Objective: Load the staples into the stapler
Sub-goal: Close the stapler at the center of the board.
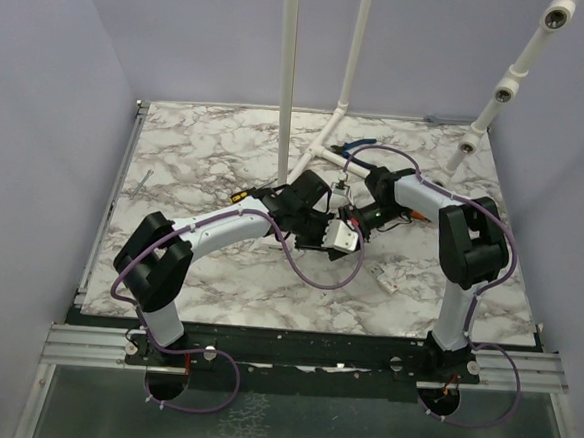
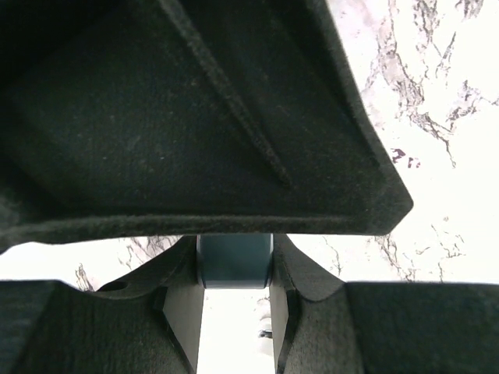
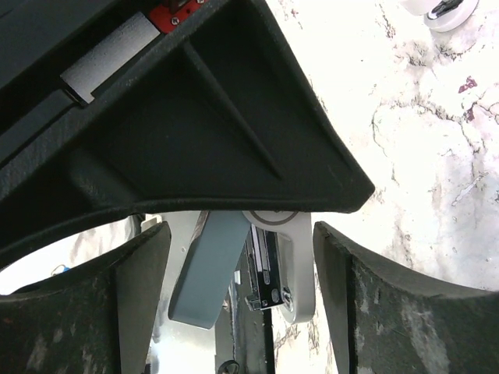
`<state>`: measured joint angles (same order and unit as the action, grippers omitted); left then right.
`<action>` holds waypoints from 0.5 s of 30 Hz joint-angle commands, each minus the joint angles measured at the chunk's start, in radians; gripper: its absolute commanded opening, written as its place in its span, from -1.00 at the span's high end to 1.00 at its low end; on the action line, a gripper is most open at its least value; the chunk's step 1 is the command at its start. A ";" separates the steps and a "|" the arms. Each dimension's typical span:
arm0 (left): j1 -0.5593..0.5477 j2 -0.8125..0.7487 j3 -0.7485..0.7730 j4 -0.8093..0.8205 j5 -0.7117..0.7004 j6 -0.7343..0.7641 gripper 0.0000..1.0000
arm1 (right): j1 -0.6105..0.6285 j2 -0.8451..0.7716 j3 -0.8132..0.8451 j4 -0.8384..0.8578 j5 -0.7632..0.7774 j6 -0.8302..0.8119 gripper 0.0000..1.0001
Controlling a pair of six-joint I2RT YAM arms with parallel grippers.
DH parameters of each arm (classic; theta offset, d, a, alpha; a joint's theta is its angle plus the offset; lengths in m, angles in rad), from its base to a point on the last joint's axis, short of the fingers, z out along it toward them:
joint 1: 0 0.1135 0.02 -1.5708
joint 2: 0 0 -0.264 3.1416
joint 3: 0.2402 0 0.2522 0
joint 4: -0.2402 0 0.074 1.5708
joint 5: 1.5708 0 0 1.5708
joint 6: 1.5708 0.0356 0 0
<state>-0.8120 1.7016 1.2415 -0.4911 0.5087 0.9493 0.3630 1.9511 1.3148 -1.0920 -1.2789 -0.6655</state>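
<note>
The left gripper [image 2: 234, 282] is closed down to a narrow gap, and its two black fingers [image 2: 178, 308] clamp the stapler [image 2: 234, 261] by its opposite sides. In the left wrist view, only a short blue-green face of the stapler shows between the fingers.

The right gripper [image 3: 240, 261] stands wide open and holds nothing, with its fingers [image 3: 129, 304] well apart on either side of the stapler. In the right wrist view, the stapler's blue-grey upper part is tilted away from a white body with a dark metal channel. All of it sits in the gap between the fingers. Neither finger visibly touches it, though the near edge of the view is too dark to be sure.

From the top camera, both arms reach inward and their ends meet over the middle of the table [image 1: 206, 153]. The stapler is held there off the surface, and the black wrists and a white camera housing mostly hide it.

The table has a white marble pattern with grey veins. A small white object [image 1: 383, 279] lies on it near the right arm, in front of the grippers, and it is too small to identify. A thin grey item [image 1: 144, 181] lies near the left edge.

A frame of white pipes [image 1: 327, 146] rises from the far half of the table. Purple cables [image 1: 318, 276] loop along both arms. The arm bases are bolted to a metal rail [image 1: 292, 357] at the near edge. Plain pale lavender walls [image 1: 39, 111] close in the left, back and right sides.
</note>
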 commanded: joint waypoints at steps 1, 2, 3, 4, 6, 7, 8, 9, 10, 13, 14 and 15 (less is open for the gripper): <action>-0.003 -0.026 0.031 0.043 -0.040 -0.019 0.94 | 0.006 0.001 0.000 0.015 -0.018 -0.002 -0.55; -0.003 -0.025 0.032 0.049 -0.046 -0.022 0.94 | 0.006 -0.001 -0.002 0.015 -0.017 -0.002 -0.55; -0.003 -0.025 0.032 0.055 -0.050 -0.025 0.94 | 0.005 -0.002 -0.005 0.016 -0.016 -0.001 -0.55; -0.002 -0.025 0.032 0.059 -0.053 -0.025 0.94 | 0.007 -0.004 -0.009 0.020 -0.018 0.003 -0.54; -0.003 -0.023 0.031 0.063 -0.053 -0.023 0.94 | 0.008 -0.005 -0.011 0.023 -0.017 0.005 -0.54; -0.004 -0.021 0.030 0.065 -0.055 -0.024 0.94 | 0.008 -0.006 -0.010 0.023 -0.017 0.006 -0.54; -0.004 -0.019 0.029 0.067 -0.057 -0.024 0.94 | 0.007 -0.006 -0.009 0.023 -0.016 0.007 -0.54; -0.005 -0.018 0.029 0.070 -0.060 -0.024 0.94 | 0.009 -0.006 -0.008 0.025 -0.017 0.011 -0.54; -0.006 -0.016 0.029 0.073 -0.063 -0.026 0.94 | 0.009 -0.006 -0.009 0.029 -0.018 0.015 -0.54; -0.011 -0.013 0.027 0.083 -0.067 -0.029 0.93 | 0.016 -0.006 -0.012 0.035 -0.022 0.020 -0.54; -0.014 -0.011 0.025 0.091 -0.071 -0.035 0.93 | 0.020 -0.007 -0.014 0.044 -0.019 0.029 -0.53; -0.014 -0.010 0.022 0.099 -0.074 -0.040 0.93 | 0.024 -0.008 -0.018 0.050 -0.016 0.030 -0.35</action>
<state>-0.8120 1.7016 1.2453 -0.4583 0.4545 0.9302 0.3618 1.9511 1.3144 -1.0824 -1.2804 -0.6548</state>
